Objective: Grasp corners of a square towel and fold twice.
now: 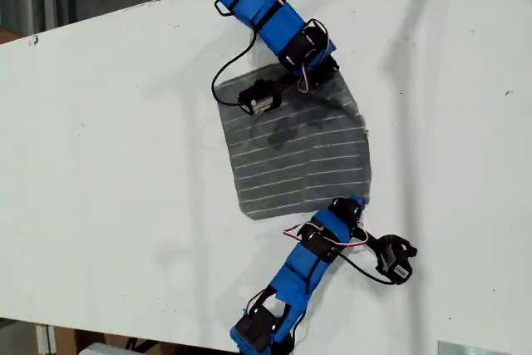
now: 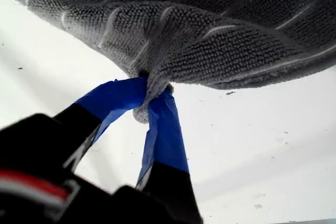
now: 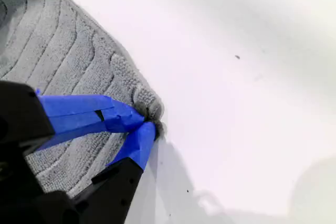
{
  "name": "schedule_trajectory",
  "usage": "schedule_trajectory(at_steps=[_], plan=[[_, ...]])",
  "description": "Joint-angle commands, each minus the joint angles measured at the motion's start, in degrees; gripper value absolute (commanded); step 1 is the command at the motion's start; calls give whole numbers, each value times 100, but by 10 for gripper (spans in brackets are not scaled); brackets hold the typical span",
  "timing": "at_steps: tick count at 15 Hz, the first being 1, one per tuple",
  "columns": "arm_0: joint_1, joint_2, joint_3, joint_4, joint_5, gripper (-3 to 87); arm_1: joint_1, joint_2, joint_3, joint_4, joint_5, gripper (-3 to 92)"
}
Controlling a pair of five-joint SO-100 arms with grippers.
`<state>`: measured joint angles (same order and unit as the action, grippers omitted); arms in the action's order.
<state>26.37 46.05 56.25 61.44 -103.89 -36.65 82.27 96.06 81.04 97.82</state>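
With the soft dark grey white-striped square towel (image 1: 295, 151) flat on the white worktop (image 1: 108, 164), my first pincer (image 2: 149, 98) and second pincer (image 3: 147, 121) each clamp a corner; lift both evenly, keeping the edge taut.
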Motion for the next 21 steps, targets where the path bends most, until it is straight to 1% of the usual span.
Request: schedule_trajectory(at_steps=[1,3,5,7,9,12,13,15,16,17,19,21], plan=[[-237,589,-334,492,510,-3,114,-26,-738,404,-158,-1],[-246,1107,-316,923,738,-3,229,-88,-967,457,-325,-1],[-149,1644,-334,923,1011,-3,220,-123,-1318,536,-413,-1],[-70,2083,-352,782,1178,-3,158,-246,-1890,932,-378,-1],[-88,2382,-264,958,1178,-3,167,-369,-2417,1327,-387,-1],[-176,2681,-132,1424,1055,-3,299,-325,-2997,1538,-624,-1],[-237,2830,9,1468,1037,-3,396,-272,-3041,1556,-694,-1],[-475,3261,378,1582,1037,-3,677,-62,-3032,1907,-703,-1],[-659,3568,738,1582,1037,-3,826,105,-3032,2083,-721,-1],[-879,3955,1266,1459,1046,-3,1002,272,-2944,2303,-686,-1],[-1310,4799,2320,1169,1143,-3,1389,677,-2408,2364,-694,-1],[-1758,5493,2944,1125,1354,-3,1819,984,-2109,2347,-844,-1]])
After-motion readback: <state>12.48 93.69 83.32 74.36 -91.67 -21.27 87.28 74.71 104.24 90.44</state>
